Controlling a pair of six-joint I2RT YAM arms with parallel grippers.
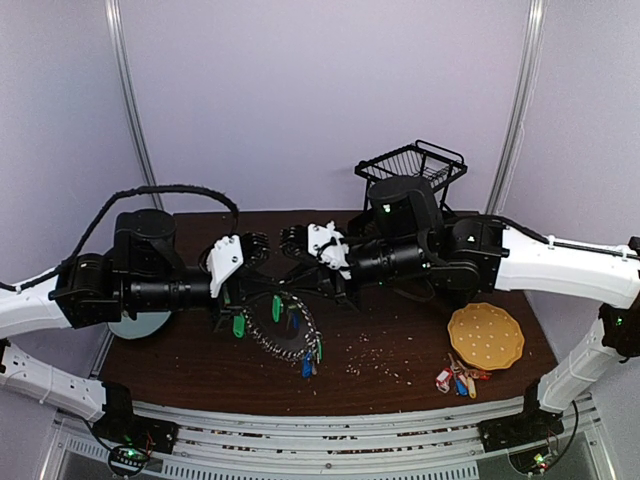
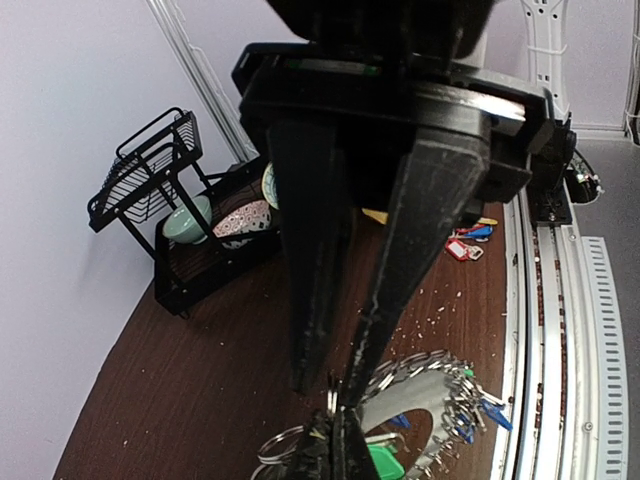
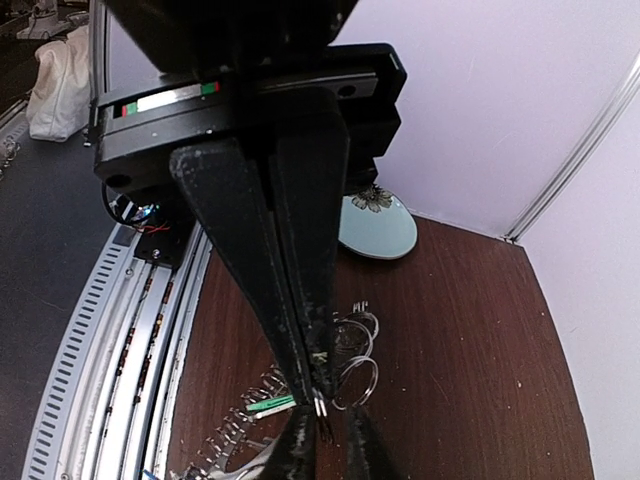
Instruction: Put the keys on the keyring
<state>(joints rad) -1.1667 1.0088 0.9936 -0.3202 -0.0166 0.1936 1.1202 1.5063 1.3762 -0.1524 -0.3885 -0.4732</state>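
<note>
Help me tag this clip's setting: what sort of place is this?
Probably a robot test booth, not a home: plain pale partition walls enclose a brown table, with slotted metal rails along its near edge.

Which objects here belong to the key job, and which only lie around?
Job: large silver metal keyring; green- and blue-tagged metal keys.
Lying about: loose bunch of red, yellow and blue tagged keys; round yellow dotted disc; black wire basket; pale round ceramic plate.

You have the keyring (image 1: 285,330) mid-table. Front right: loose key bunch (image 1: 458,380), round mat (image 1: 486,335) just behind it. Back, right of centre: wire rack (image 1: 412,165), bowls (image 2: 185,222) on its lower shelf. Far left: plate (image 1: 135,325), near the table (image 1: 200,365) edge.
</note>
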